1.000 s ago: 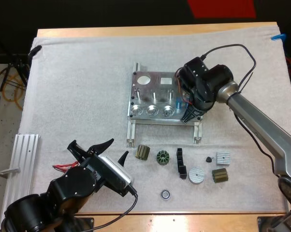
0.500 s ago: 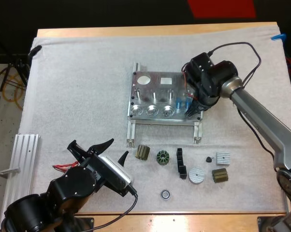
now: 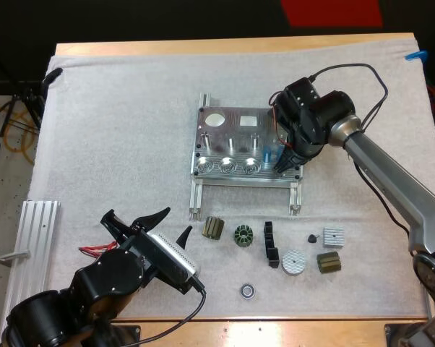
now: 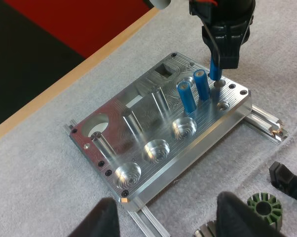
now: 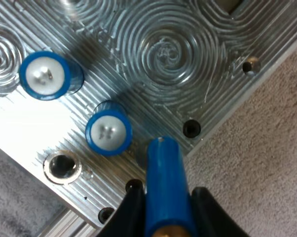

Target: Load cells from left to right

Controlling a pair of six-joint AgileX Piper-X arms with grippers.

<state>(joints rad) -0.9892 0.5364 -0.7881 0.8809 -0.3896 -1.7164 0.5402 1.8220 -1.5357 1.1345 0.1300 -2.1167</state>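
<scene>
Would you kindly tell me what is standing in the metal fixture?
Two blue cells stand upright in the fixture. The right gripper's third cell covers the spot beneath its tip.

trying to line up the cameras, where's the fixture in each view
High view: the fixture sits mid-mat, with the right gripper at its right end.
Left wrist view: it lies ahead of the open left gripper.
Right wrist view: it lies under the right gripper, which holds a blue cell over its corner.
Shared landmark: the two standing cells beside the right gripper.
</scene>
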